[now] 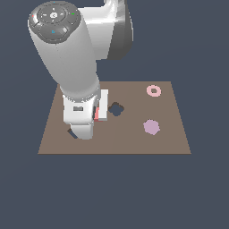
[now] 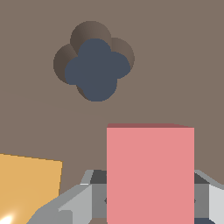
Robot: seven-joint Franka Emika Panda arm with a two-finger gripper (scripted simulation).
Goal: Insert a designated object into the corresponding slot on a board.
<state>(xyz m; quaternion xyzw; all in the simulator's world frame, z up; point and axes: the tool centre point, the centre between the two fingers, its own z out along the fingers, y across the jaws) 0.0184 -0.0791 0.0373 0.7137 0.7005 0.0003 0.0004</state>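
The arm, white and thick, filled the upper part of the exterior view toward that view's left and reached down over the board, hiding much of the board's half on that side. The board, a flat brown rectangle, lay on a plain dark slate ground.

The jaws were clamped on the salmon-red tile: in the wrist view the grey fingers pressed in on both sides of the tile's lower part, and the tile was held flat between them above the brown panel. In the exterior view only a thin sliver of the red tile showed beside the white hand, just next to the clover-shaped cutout on the exterior view's left.

A small dark corner of another opening peeked out from under the hand near the board's front edge; the arm covered too much of it to tell its shape.

In the wrist view the orange square lay flat on the board beside the fingers, apart from the tile, while the clover cutout sat beyond the tile's far edge.

Toward the exterior view's right, the lilac hexagon rested on the board, and a pink ring lay near the far edge, well apart from the hand.
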